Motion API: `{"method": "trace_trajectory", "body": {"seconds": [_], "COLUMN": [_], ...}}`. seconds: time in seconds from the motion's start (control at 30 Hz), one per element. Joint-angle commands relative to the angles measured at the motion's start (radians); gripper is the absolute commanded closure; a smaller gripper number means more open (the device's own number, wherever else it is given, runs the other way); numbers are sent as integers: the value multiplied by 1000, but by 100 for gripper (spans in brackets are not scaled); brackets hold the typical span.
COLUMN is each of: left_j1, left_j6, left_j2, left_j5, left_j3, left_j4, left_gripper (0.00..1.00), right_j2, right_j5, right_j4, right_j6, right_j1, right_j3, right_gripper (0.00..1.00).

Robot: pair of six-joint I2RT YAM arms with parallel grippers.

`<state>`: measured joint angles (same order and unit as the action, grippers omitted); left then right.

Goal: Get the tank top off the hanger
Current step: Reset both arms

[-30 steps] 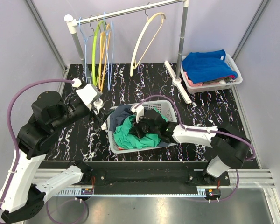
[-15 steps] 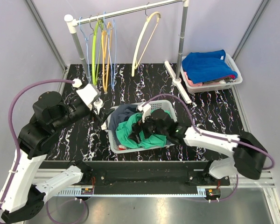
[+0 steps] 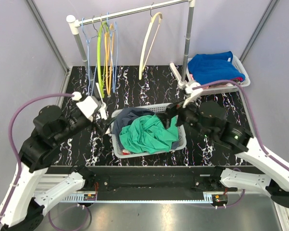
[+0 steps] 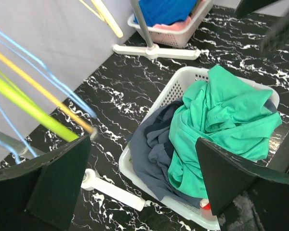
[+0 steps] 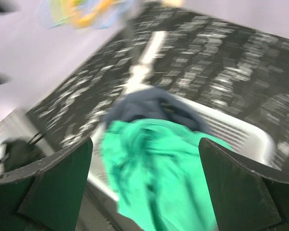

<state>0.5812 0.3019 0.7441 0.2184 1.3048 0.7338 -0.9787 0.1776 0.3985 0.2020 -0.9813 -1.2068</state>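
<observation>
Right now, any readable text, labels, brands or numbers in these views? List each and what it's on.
None readable. The green garment, white basket and hangers show no print.
Small coloured tags on the base rail are too small to read; the right wrist view is motion-blurred.

Bg items, as I see them from top cam + L wrist.
I've got a clothes rack [image 3: 135, 11] at the back w/ blue, green & orange spare hangers [image 3: 106, 53] bunched at its left end. White basket [image 3: 159, 107] sits mid-table on the black marbled top [image 3: 149, 82], grey garment [image 3: 125, 118] on its left side. 2nd basket [image 3: 245, 80] far right, just beside the rack's foot, holds blue cloth [image 3: 214, 67] over sth pink.
</observation>
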Motion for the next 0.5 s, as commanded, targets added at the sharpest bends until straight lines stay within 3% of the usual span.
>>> {"method": "trace_trajectory", "body": {"seconds": [0.0,0.13,0.47], "left_j1": [2,2,2], "left_j6": [3,-35,-106], "left_j2": [-84,-129,-199], "left_j5": [-75,-155,-208], "left_j3": [-97,-159,-228], "left_j4": [-48,-42,-11], "left_gripper": [1,1,1], "right_j2": [57,104,117], "right_j5": [410,513,477], "right_j4": [233,306,333], "right_j6": [106,157,160], "right_j1": [3,3,1], "right_j3": [10,27,16], "right_gripper": [0,0,0]}}
